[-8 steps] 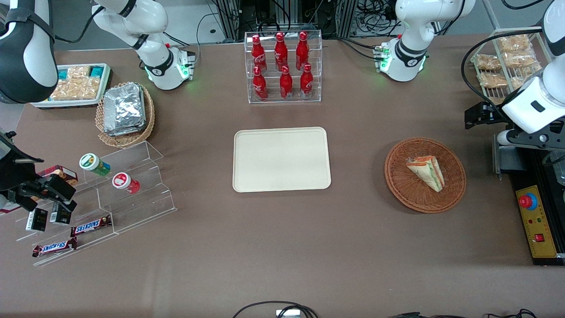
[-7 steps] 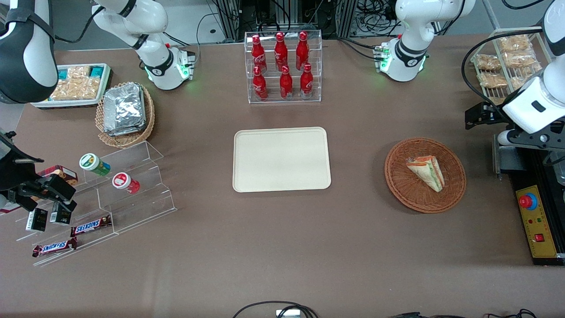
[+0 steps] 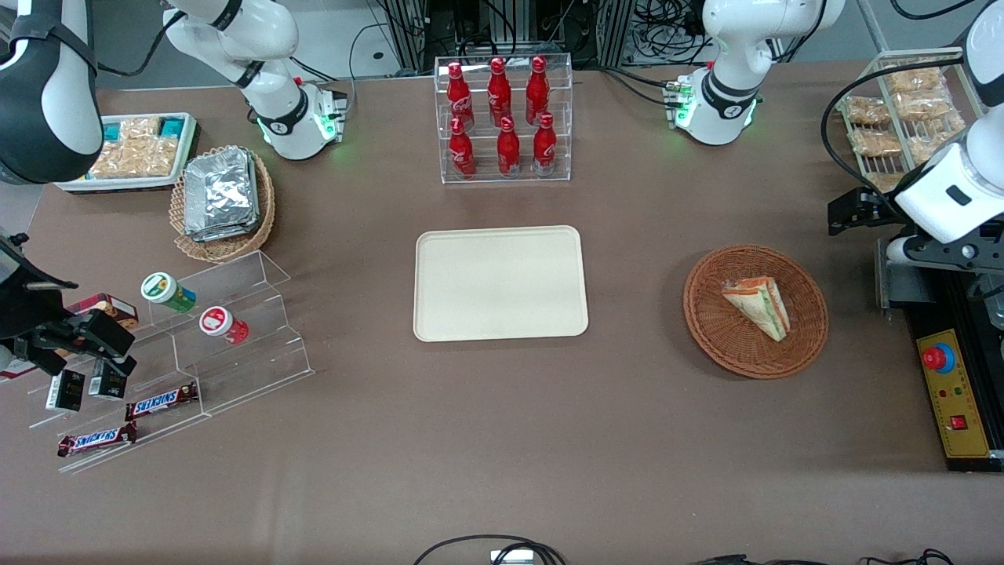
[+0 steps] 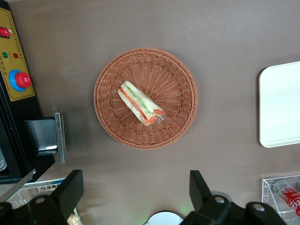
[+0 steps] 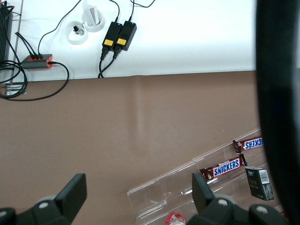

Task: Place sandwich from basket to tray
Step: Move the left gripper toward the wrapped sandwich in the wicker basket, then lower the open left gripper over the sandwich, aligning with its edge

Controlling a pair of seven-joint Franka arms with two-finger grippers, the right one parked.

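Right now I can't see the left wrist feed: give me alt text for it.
The sandwich lies in the round wicker basket, seen from above, with the open gripper high over bare table beside it. A corner of the cream tray shows nearby.

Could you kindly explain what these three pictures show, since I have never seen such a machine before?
These are two robot arms at a brown table. One picture looks down from the front; the other two come from cameras on the arms' wrists. The working arm's gripper hangs open above the table beside the basket, holding nothing. The sandwich lies in that basket. The empty tray sits mid-table, in front of a rack of red bottles. Snack bars lie toward the parked arm's end.
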